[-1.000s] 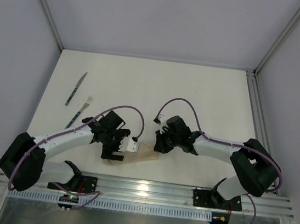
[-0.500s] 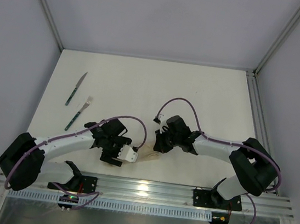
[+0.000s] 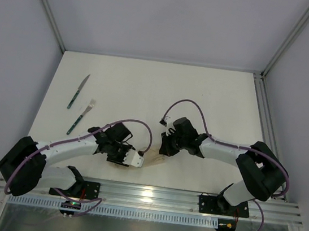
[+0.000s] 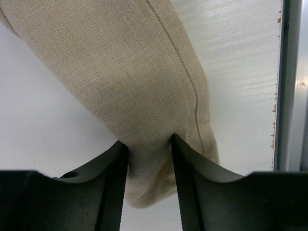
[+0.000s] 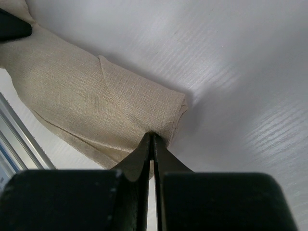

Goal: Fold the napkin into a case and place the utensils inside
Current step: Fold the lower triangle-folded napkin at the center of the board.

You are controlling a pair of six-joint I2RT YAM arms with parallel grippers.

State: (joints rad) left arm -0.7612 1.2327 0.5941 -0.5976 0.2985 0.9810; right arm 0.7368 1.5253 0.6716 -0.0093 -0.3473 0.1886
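Observation:
The napkin [image 3: 153, 161] lies folded into a long, narrow beige packet near the table's front edge, between the two grippers. My left gripper [image 4: 148, 140] has its fingers pressed against both sides of one rounded end of the napkin [image 4: 130, 72], and the cloth bunches between them. My right gripper [image 5: 153, 135] is shut, pinching the edge of the napkin [image 5: 86, 106] at the other end. From above, the left gripper [image 3: 133, 159] and right gripper [image 3: 163, 149] flank the cloth. The knife [image 3: 78, 91] and fork [image 3: 82, 116], both with teal handles, lie apart at the far left.
An aluminium rail [image 3: 150, 194] runs along the near table edge, close beside the napkin's end [image 4: 288, 96]. Purple cables loop over both wrists. Grey enclosure walls with metal posts bound the white table on three sides.
The left gripper shifted slightly toward the near edge and right, and its jaws went from wide open to partly open around the napkin's end. The right gripper stayed shut in place.

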